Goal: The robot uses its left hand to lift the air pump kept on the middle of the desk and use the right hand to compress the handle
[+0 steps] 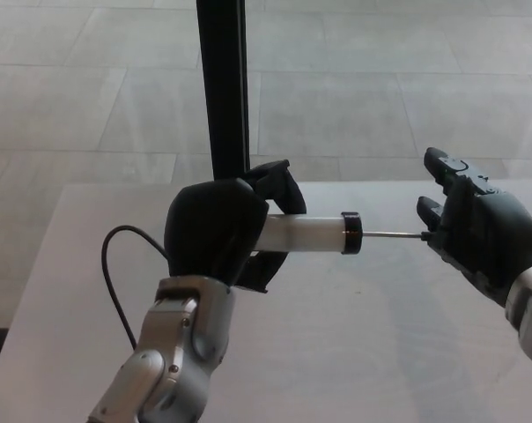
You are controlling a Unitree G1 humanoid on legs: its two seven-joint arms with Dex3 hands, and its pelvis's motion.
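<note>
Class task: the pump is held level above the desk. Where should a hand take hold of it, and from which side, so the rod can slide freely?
Grip the white barrel of the air pump, away from the black collar, coming from the robot's left as the left hand does. The thin rod runs out right toward the right hand, so that end must stay clear.

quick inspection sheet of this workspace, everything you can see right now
Surface: pale desk, bare where visible.
Job's things: air pump, white barrel with black cap, held level above the desk; thin rod extended toward the right.
Clutter: nothing seen.
Hands: left hand shut around the barrel; right hand at the rod's end, handle hidden behind it, grip unclear.
Cables: black hose looping beside the left arm.
Surroundings: tiled floor, black post behind the desk.
</note>
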